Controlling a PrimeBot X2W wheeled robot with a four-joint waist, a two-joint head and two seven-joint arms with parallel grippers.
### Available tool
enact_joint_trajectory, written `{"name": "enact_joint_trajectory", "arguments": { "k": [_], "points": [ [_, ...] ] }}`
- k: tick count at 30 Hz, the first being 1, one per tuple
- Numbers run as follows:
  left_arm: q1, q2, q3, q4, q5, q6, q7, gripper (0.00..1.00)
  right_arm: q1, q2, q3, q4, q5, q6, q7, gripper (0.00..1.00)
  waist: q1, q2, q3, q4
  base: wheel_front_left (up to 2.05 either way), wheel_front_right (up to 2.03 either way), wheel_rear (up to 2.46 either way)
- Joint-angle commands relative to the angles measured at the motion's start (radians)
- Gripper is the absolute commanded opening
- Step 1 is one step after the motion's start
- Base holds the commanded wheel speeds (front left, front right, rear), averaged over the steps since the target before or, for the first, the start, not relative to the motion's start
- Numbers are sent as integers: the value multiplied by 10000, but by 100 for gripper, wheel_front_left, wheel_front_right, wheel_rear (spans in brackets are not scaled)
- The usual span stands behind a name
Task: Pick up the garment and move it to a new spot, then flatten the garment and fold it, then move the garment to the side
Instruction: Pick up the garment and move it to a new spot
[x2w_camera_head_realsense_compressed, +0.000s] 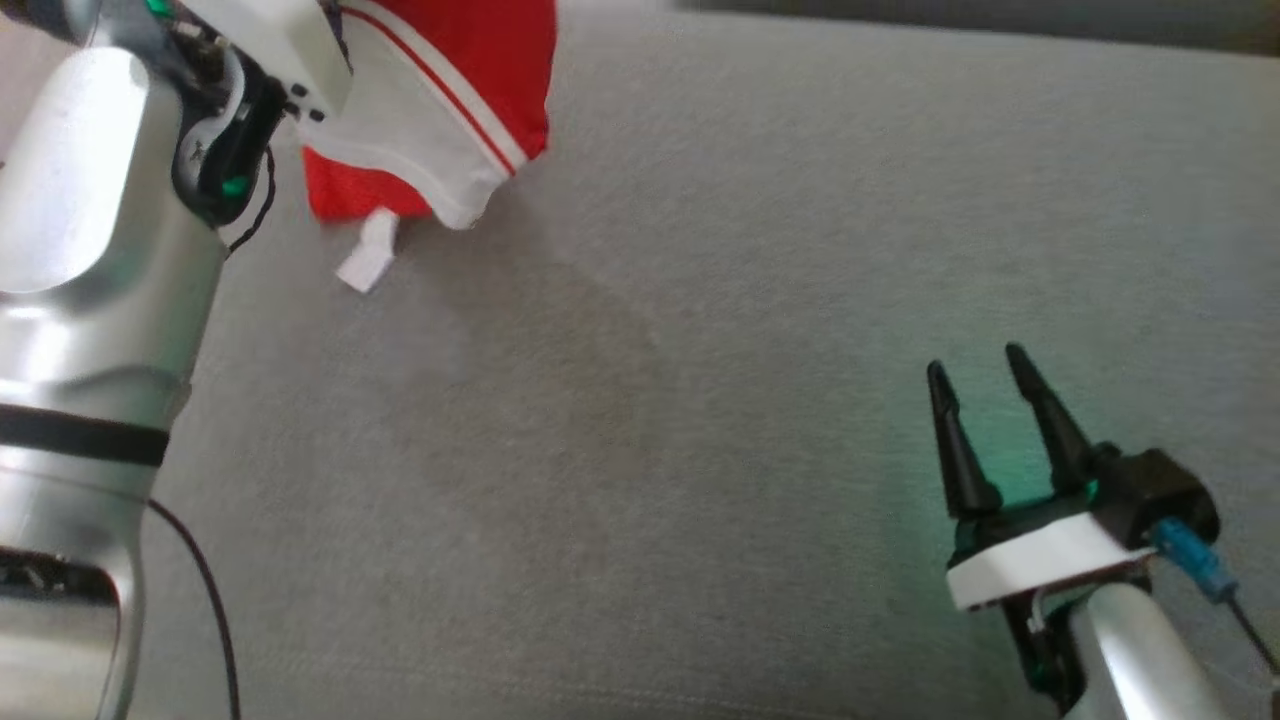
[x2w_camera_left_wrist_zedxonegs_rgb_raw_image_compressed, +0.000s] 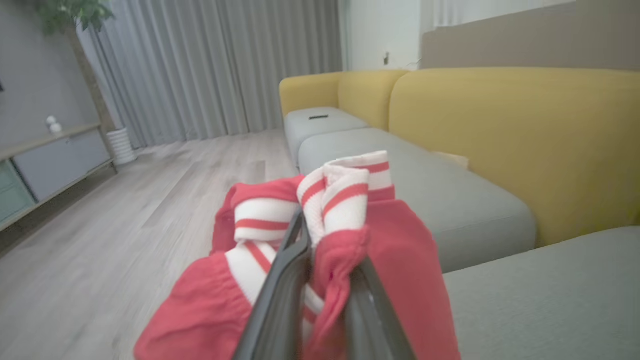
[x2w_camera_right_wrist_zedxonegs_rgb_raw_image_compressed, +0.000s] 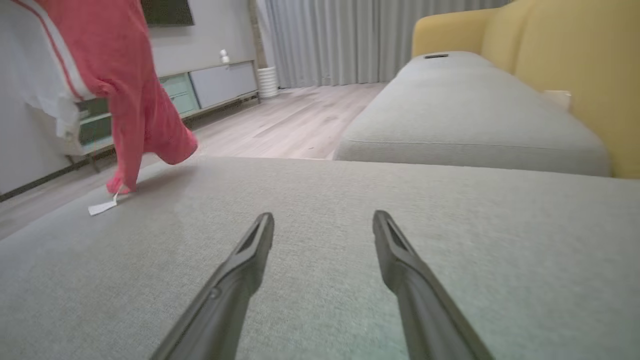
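Note:
The garment (x2w_camera_head_realsense_compressed: 470, 60) is red with white striped trim and hangs bunched at the top left of the head view, above the grey sofa cushion (x2w_camera_head_realsense_compressed: 700, 400). In the left wrist view my left gripper (x2w_camera_left_wrist_zedxonegs_rgb_raw_image_compressed: 327, 240) is shut on a fold of the garment (x2w_camera_left_wrist_zedxonegs_rgb_raw_image_compressed: 400, 260), with cloth draped over both fingers. A white tag (x2w_camera_head_realsense_compressed: 368, 255) dangles from the garment's low end, and in the right wrist view the tag (x2w_camera_right_wrist_zedxonegs_rgb_raw_image_compressed: 102, 207) rests on the cushion. My right gripper (x2w_camera_head_realsense_compressed: 977, 360) stands open at the lower right, just over the cushion, nothing between its fingers (x2w_camera_right_wrist_zedxonegs_rgb_raw_image_compressed: 250, 260).
My silver left forearm (x2w_camera_head_realsense_compressed: 90, 250) fills the left edge of the head view. A yellow sofa back (x2w_camera_left_wrist_zedxonegs_rgb_raw_image_compressed: 500, 125) rises behind further grey seat cushions (x2w_camera_right_wrist_zedxonegs_rgb_raw_image_compressed: 465, 115). A wooden floor (x2w_camera_left_wrist_zedxonegs_rgb_raw_image_compressed: 125, 210) and a low cabinet (x2w_camera_right_wrist_zedxonegs_rgb_raw_image_compressed: 215, 82) lie beyond the cushion's edge.

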Motion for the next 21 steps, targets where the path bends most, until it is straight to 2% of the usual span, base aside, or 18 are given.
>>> {"name": "enact_joint_trajectory", "arguments": {
  "k": [1, 8, 14, 18, 21],
  "points": [
    [-565, 510, 30, -683, -275, 15, 110, 0, 177, 132, 209, -295, 80, 33, -51, 100, 2, 0, -1047, -1167, 0, 0, 0],
    [-490, 623, -853, -1536, -285, 14, -367, 0, 442, 478, 335, -312, 121, 33, -52, 100, 2, 0, -1739, -3002, 0, 0, 0],
    [-430, 99, -1305, -1476, -378, 14, -975, 0, 464, 615, 561, -311, 173, 33, -52, 100, 2, 0, -1807, -4440, 0, 0, 0],
    [-295, -353, -1848, -1124, -471, 14, -1102, 0, 455, 655, 651, -359, 224, 33, -52, 100, 2, 0, -1572, -5112, 0, 0, 0],
    [-77, -628, -2180, -803, -467, 14, -1171, 0, 492, 675, 658, -383, 255, 33, -52, 100, 2, 0, -1394, -5287, 0, 0, 0]
  ]
}}
